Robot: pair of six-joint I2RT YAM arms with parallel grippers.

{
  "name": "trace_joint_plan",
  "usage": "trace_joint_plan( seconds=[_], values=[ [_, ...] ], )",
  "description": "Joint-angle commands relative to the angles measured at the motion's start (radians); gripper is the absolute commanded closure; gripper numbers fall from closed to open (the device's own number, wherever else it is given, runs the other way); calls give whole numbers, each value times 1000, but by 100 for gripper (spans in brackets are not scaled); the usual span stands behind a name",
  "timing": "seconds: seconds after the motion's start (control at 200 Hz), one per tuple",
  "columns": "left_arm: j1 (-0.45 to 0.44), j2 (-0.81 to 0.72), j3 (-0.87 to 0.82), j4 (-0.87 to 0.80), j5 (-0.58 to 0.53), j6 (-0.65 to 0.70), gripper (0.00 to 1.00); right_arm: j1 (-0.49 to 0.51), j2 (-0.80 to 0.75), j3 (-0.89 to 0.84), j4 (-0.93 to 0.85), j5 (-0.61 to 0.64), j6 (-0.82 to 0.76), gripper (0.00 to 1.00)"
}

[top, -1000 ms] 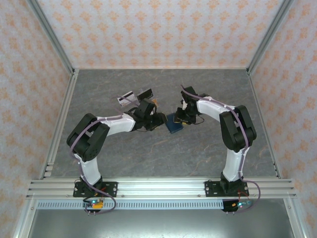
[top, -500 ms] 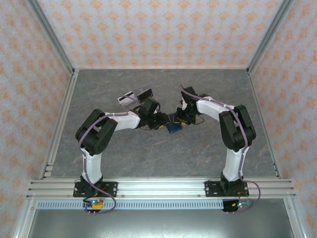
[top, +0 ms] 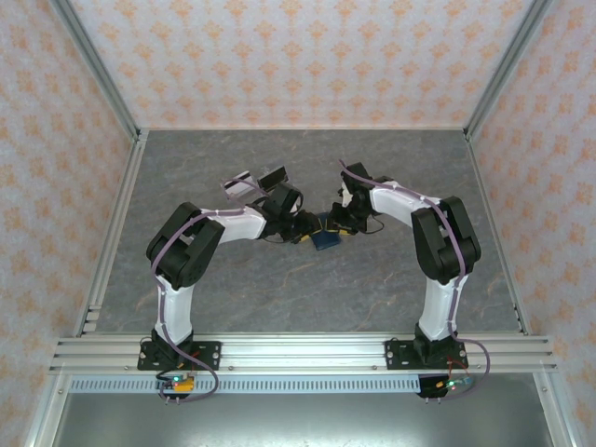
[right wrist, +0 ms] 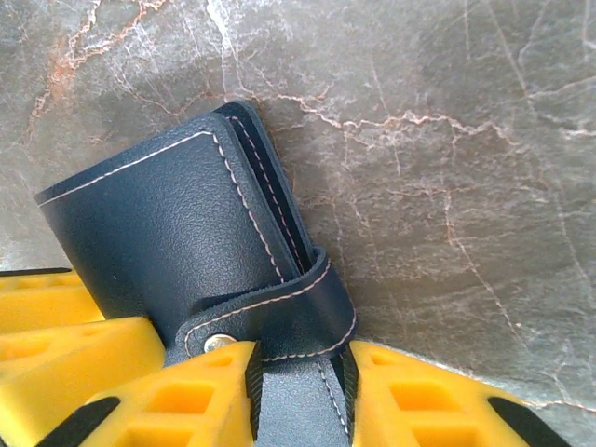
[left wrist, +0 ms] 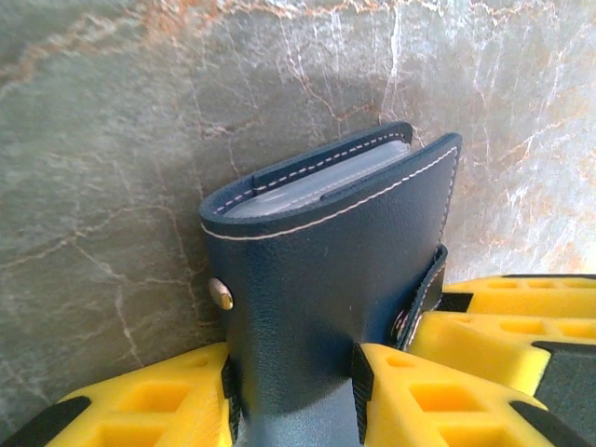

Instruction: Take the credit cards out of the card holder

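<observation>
Grip is shared on the card holder [top: 325, 237], which is kept folded shut just right of the clear stand [top: 244, 182]. The left gripper [left wrist: 293, 384] is clamped narrowly across the folded body, apparently to steady it. The right gripper [right wrist: 300, 380] is pinched on the closing tab [right wrist: 279, 312], presumably so the snap can be pulled free. The credit cards [left wrist: 317, 183] are glimpsed as pale edges inside the fold.
</observation>
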Motion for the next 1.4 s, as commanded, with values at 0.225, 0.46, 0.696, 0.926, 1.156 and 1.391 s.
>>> trace_joint_plan(
  seconds=[0.225, 0.46, 0.696, 0.926, 1.156, 1.391],
  values=[
    [-8, -43, 19, 29, 68, 60, 83, 6, -19, -39, 5, 31, -5, 67],
    [-1, -70, -8, 15, 70, 81, 94, 8, -126, -76, 45, 25, 11, 51],
    [6, -70, -6, -11, 91, 83, 100, 56, -62, -3, -7, 80, 27, 46],
    [30, -117, -1, -21, 102, 87, 100, 75, -46, 8, -25, 197, 82, 52],
    [33, -141, 9, -89, 71, 121, 100, 85, -49, 43, -87, 318, 110, 58],
    [34, -157, 1, -153, 21, 154, 100, 86, -52, 37, -76, 400, 132, 68]
  ],
)
